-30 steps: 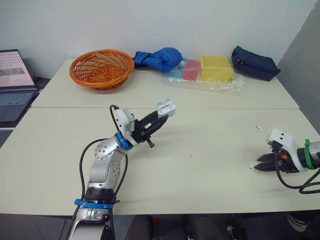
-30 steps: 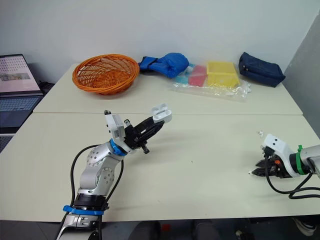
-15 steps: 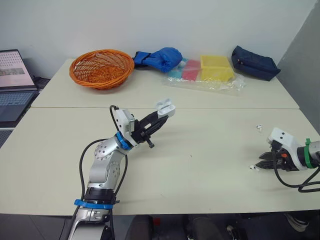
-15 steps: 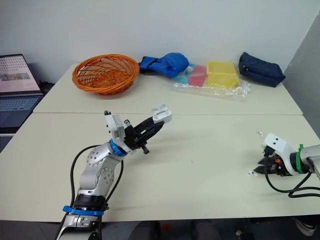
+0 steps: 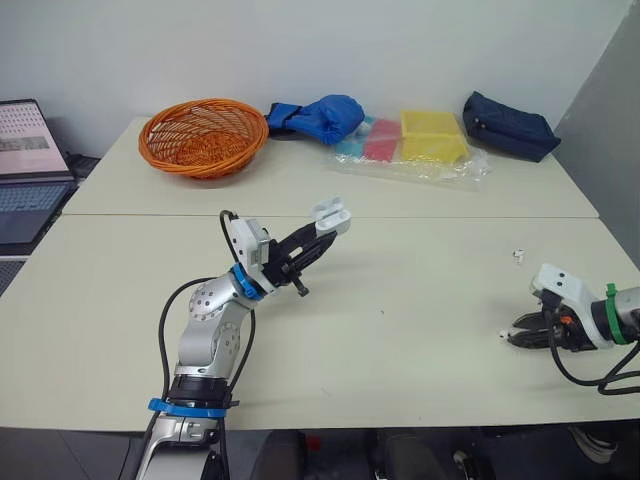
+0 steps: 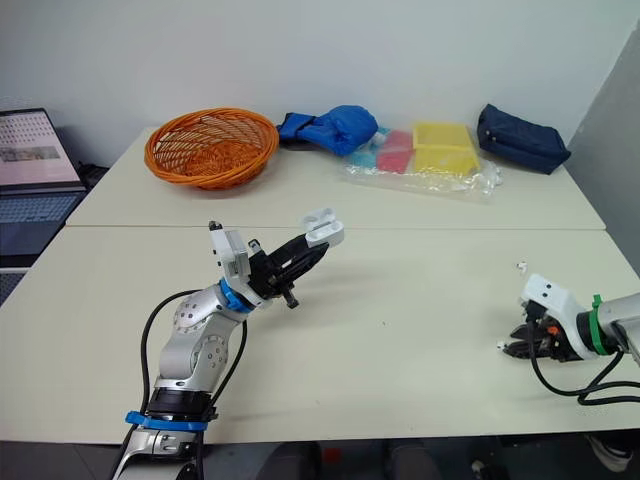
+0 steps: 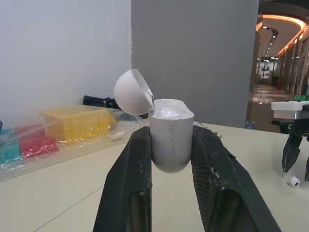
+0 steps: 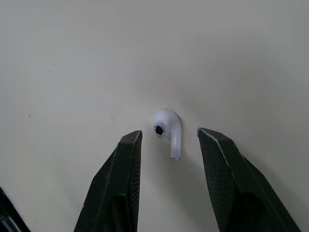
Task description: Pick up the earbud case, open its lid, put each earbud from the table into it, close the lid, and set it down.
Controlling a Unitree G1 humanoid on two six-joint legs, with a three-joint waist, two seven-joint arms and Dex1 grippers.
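My left gripper (image 5: 318, 232) is shut on the white earbud case (image 5: 331, 213), held above the table's middle with its lid (image 7: 133, 92) flipped open. The case body (image 7: 171, 133) sits upright between the two fingers (image 7: 128, 183). One white earbud (image 8: 169, 129) lies on the table at the right, between the tips of my open right gripper (image 5: 516, 334), which hovers low over it without touching. In the eye views that earbud (image 5: 504, 335) is a small white dot. A second earbud (image 5: 518, 255) lies farther back near the right edge.
An orange basket (image 5: 204, 135), a blue cloth bundle (image 5: 322, 116), a clear bag with yellow, red and teal items (image 5: 420, 143) and a dark blue pouch (image 5: 508, 126) line the far table. A laptop (image 5: 25, 160) stands at the left.
My right gripper has lowered slightly and shifted over the nearer earbud, now straddling it. The left arm and the case have stayed still.
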